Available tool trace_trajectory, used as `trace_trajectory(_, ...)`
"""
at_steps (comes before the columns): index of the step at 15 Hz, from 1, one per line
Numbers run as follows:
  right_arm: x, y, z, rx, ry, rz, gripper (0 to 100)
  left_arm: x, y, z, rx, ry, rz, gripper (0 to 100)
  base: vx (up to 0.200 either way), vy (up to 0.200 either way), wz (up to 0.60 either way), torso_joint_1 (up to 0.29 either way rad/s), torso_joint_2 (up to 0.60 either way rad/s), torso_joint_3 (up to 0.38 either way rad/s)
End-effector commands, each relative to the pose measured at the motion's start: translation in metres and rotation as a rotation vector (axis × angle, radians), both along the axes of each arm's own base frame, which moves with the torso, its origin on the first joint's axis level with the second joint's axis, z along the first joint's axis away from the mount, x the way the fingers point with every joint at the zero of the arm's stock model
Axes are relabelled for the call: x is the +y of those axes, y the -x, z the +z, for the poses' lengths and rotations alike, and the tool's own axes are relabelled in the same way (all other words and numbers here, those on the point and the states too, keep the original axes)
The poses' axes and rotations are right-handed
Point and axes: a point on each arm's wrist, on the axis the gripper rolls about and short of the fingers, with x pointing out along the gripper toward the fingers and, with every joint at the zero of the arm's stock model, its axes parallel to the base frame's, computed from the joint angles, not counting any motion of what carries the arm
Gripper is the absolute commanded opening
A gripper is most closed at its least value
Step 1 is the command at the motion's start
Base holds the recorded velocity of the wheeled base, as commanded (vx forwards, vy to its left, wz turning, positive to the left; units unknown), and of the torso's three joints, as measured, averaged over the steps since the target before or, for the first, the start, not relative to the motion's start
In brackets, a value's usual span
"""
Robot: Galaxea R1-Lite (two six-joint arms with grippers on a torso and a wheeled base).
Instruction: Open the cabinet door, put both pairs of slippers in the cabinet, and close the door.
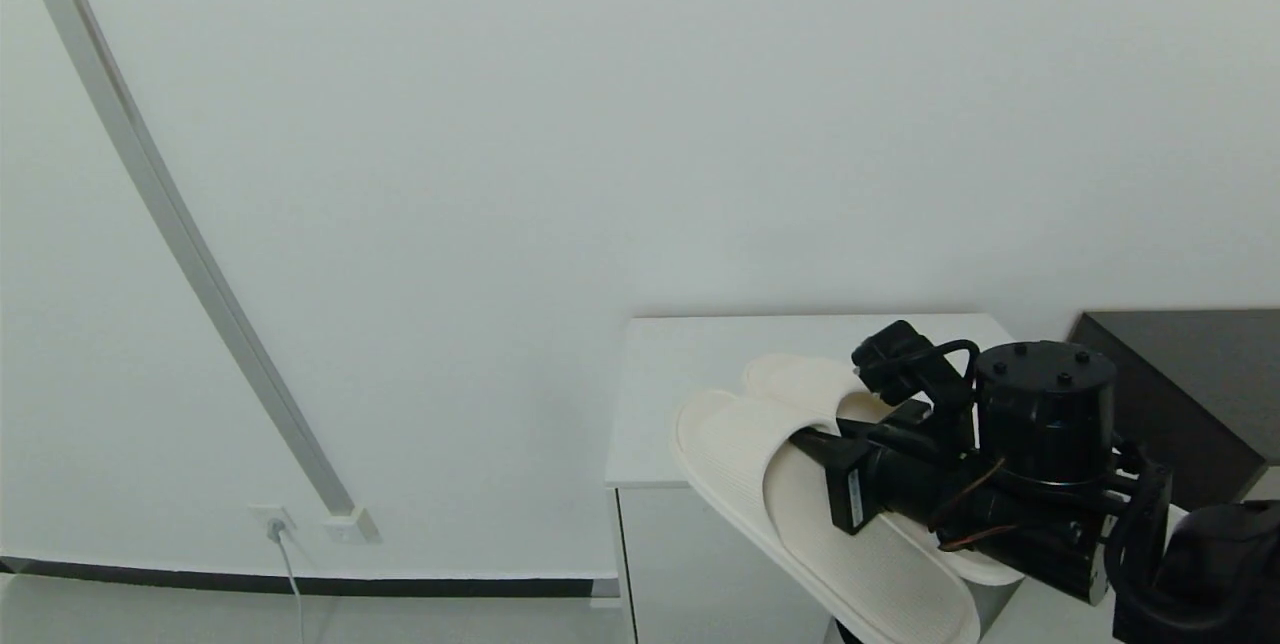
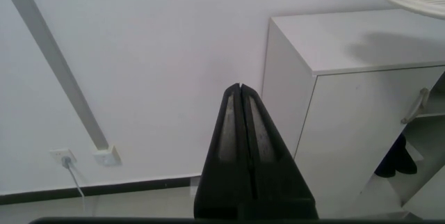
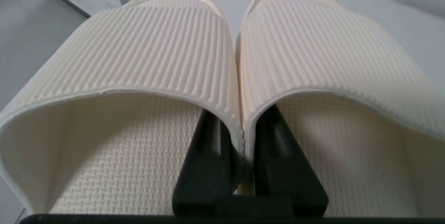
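Observation:
A pair of cream ribbed slippers [image 1: 745, 454] hangs side by side over the front edge of the white cabinet's top [image 1: 690, 354]. My right gripper [image 1: 805, 442] is shut on them. In the right wrist view its black fingers [image 3: 208, 147] reach into the slippers [image 3: 160, 50] and pinch the two inner walls together. My left gripper [image 2: 240, 95] is shut with nothing in it, out in front of the wall to the left of the cabinet [image 2: 348, 40]. The cabinet door [image 2: 354, 140] carries a handle [image 2: 415, 106]. Past the handle, a shelf with a dark pair of shoes [image 2: 398, 160] shows inside.
A grey conduit strip [image 1: 170, 204] slants down the white wall to a socket [image 1: 272, 522] with a cable near the floor. A dark surface [image 1: 1180, 374] stands right of the cabinet. Open floor lies left of the cabinet.

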Motion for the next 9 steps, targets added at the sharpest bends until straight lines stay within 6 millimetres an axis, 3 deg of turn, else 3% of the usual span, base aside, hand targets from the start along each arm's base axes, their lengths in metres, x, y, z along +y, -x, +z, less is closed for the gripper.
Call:
trace_trajectory(1,-0.009,0.003,0.012,-0.013,-0.02,0.007,0,0.0,0.0,0.0,0.001,0.0,0.0,0,-0.2,0.0,0.0,-0.002,0.0,0.007)
trace_trajectory(4,-0.014,0.009,0.019,-0.007,-0.02,0.026,0,0.0,0.0,0.0,0.001,0.0,0.0,0,-0.2,0.0,0.0,-0.002,0.0,0.007)
trace_trajectory(9,-0.017,0.013,0.022,-0.001,-0.027,0.064,0,0.0,0.0,0.0,0.001,0.0,0.0,0,0.0,0.0,0.0,0.0,0.0,0.0)
